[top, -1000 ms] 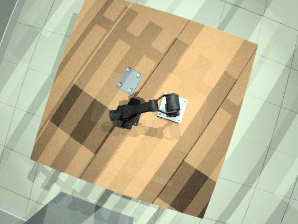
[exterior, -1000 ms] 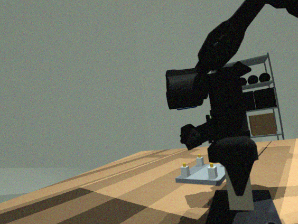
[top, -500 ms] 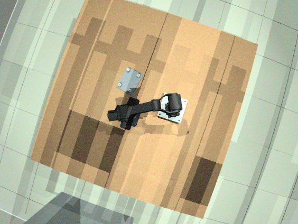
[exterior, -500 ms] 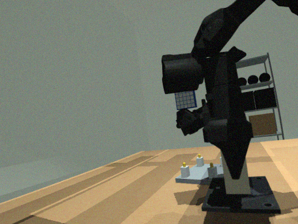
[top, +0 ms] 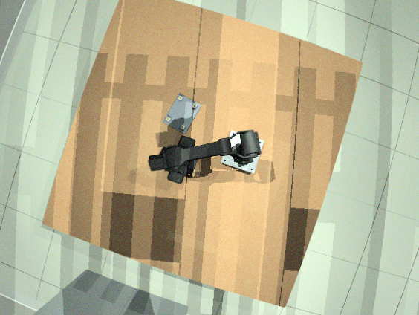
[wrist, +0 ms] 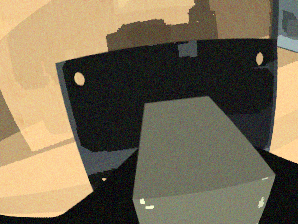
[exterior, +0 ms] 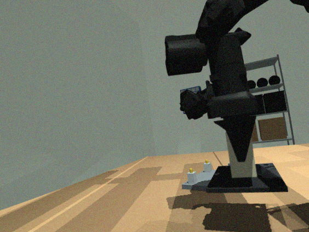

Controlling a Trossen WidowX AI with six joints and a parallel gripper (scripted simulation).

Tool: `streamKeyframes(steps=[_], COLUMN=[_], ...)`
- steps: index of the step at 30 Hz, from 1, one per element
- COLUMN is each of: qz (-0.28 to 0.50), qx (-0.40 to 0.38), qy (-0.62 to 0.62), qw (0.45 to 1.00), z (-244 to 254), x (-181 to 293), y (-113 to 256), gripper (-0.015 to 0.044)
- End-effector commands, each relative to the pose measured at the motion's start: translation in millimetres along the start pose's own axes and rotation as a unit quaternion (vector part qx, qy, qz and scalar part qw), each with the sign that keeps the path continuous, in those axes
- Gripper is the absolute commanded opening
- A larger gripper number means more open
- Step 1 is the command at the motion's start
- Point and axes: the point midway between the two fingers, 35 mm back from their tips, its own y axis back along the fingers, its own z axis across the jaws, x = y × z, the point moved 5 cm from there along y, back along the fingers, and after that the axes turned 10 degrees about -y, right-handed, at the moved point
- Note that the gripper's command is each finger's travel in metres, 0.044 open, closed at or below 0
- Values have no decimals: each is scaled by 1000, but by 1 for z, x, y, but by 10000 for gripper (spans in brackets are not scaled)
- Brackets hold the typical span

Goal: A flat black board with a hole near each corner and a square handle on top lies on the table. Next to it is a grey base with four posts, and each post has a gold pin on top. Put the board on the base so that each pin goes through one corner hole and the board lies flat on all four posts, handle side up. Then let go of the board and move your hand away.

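Observation:
The board (top: 250,163) (exterior: 268,178) (wrist: 115,100) hangs a little above the table, roughly level, with its shadow on the wood below. It looks black in the wrist view and dark in the top view. Its square handle (exterior: 235,169) (wrist: 195,200) points up. My gripper (exterior: 241,160) (wrist: 185,149) is shut on the handle, one finger on each side. The grey base (top: 182,111) (exterior: 204,176) stands on the table, away from the board, with gold-pinned posts up. In the exterior view the board hides part of it. The arm hides the board's middle in the top view.
The arm's mount (top: 174,160) stands on the wooden table (top: 230,223), close to the base and right of the board in the top view. Striped shadows cross the table. A shelf rack (exterior: 263,63) stands in the background.

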Motion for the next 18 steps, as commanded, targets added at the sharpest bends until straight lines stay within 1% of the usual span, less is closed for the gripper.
streamKeyframes(steps=[1,6,18], qz=[0,0,0], qx=[-1,-1,-1], qy=[-2,-2,-11], qw=[1000,1000,1000], z=[-1,-2,-13], x=[1,2,-14], y=[12,24,25], gripper=[0,0,0])
